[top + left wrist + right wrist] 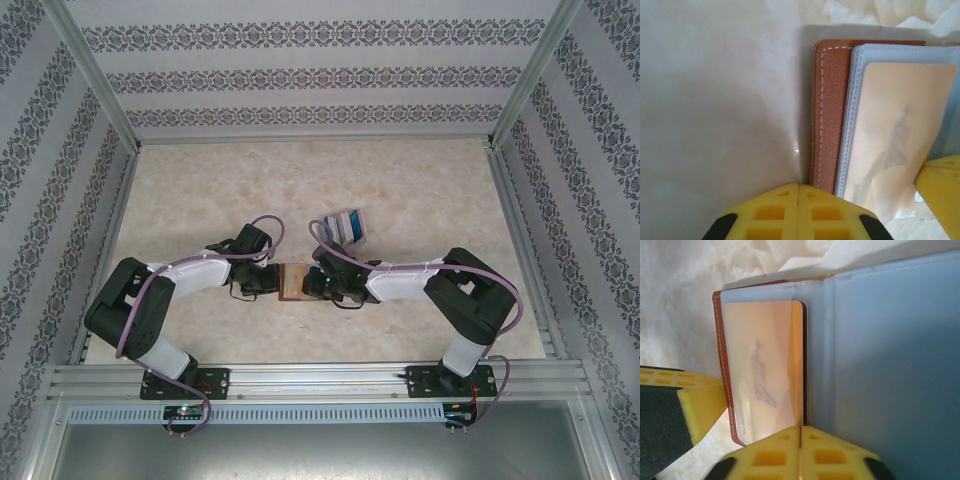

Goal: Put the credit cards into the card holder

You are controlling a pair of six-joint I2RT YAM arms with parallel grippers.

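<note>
The left fingers (798,192) were pressed shut at the left edge of the card holder (830,115), which lay open mid-table (420,190). Their job, I judged, was to pin the brown cover flat. The right fingers (800,432) looked closed together at the card's end. A gentle push along the sleeve, not downward, would seat it. Inside the clear pocket (812,340) sat one orange-toned card (765,365), almost fully in. The remaining cards (347,228) lay stacked just beyond the holder, to its right.
</note>
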